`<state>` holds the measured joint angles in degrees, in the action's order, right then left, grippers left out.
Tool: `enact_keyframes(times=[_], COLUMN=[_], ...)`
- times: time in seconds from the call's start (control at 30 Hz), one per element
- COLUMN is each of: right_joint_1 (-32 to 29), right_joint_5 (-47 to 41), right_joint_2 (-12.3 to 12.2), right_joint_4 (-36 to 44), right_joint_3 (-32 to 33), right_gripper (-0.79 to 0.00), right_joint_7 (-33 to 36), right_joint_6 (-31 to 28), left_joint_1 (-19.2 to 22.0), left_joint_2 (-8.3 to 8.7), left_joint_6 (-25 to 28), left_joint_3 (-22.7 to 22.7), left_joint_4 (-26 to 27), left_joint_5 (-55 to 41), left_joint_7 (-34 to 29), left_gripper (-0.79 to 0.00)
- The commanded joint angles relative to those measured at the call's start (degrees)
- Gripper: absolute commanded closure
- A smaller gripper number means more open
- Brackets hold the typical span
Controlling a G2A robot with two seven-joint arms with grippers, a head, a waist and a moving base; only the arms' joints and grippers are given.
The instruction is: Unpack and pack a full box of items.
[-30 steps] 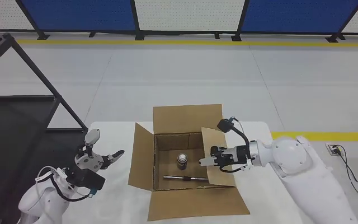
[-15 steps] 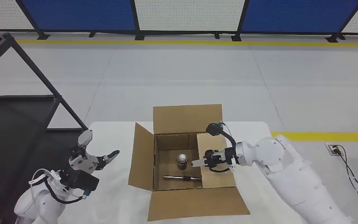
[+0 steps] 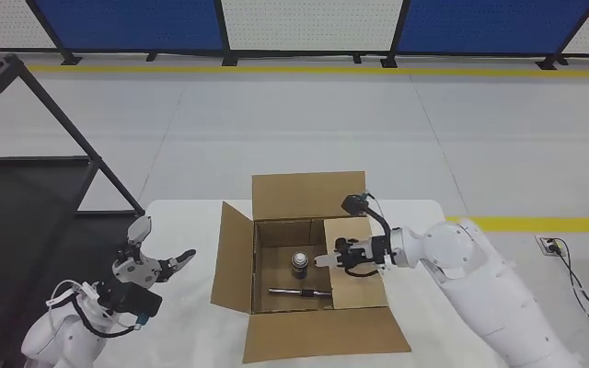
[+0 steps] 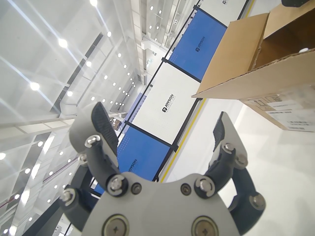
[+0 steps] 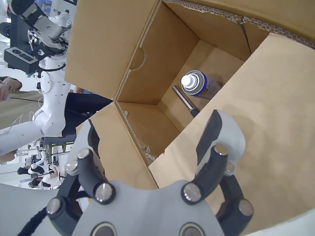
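Note:
The open cardboard box point(image 3: 308, 198) stands mid-table with its flaps spread. Inside, a spray can point(image 3: 299, 264) with a white cap stands upright, and a metal rod point(image 3: 299, 292) lies on the floor of the box beside it. The right wrist view looks down into the box point(image 5: 169, 40) at the can point(image 5: 196, 84) and rod point(image 5: 184, 99). My right gripper point(image 3: 329, 262) point(image 5: 152, 124) is open at the inner edge of the right flap point(image 3: 357, 271), one finger on top of it. My left gripper point(image 3: 164, 244) point(image 4: 160, 114) is open and empty, held left of the box point(image 4: 246, 50).
A black metal rack point(image 3: 37, 212) stands off the table's left end. The white table point(image 3: 184, 313) has bare room left of the box. Blue and white partition panels point(image 3: 304, 23) line the far side of the floor.
My right gripper has moved left over the box, and the right flap has swung inward with it. My left gripper has drawn back a little to the left.

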<state>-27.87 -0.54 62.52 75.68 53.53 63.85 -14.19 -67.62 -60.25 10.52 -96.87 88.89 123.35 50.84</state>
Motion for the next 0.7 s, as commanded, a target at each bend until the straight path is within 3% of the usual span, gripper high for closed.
enact_keyframes(times=[0.0, 0.37, 0.67], right_joint_1=[-1.00, -9.35, -21.16], right_joint_5=[0.29, 0.14, -3.20], right_joint_2=[-0.49, -3.65, -6.68], right_joint_4=[2.10, 13.67, 22.71], right_joint_3=[1.51, 12.87, 27.00], right_gripper=[-0.785, -0.785, -0.785], right_joint_7=[-0.12, -1.63, -0.13], right_joint_6=[-0.04, -1.37, -6.72], left_joint_1=[-0.11, -0.67, 3.30], left_joint_2=[0.11, 0.78, 0.79], left_joint_6=[-0.03, 0.74, 1.37], left_joint_3=[-0.02, 0.60, 7.21], left_joint_4=[0.08, -0.36, -0.03], left_joint_5=[-0.13, 1.14, 4.19], left_joint_7=[-0.01, -0.37, 1.09], left_gripper=[-0.785, -0.785, -0.785])
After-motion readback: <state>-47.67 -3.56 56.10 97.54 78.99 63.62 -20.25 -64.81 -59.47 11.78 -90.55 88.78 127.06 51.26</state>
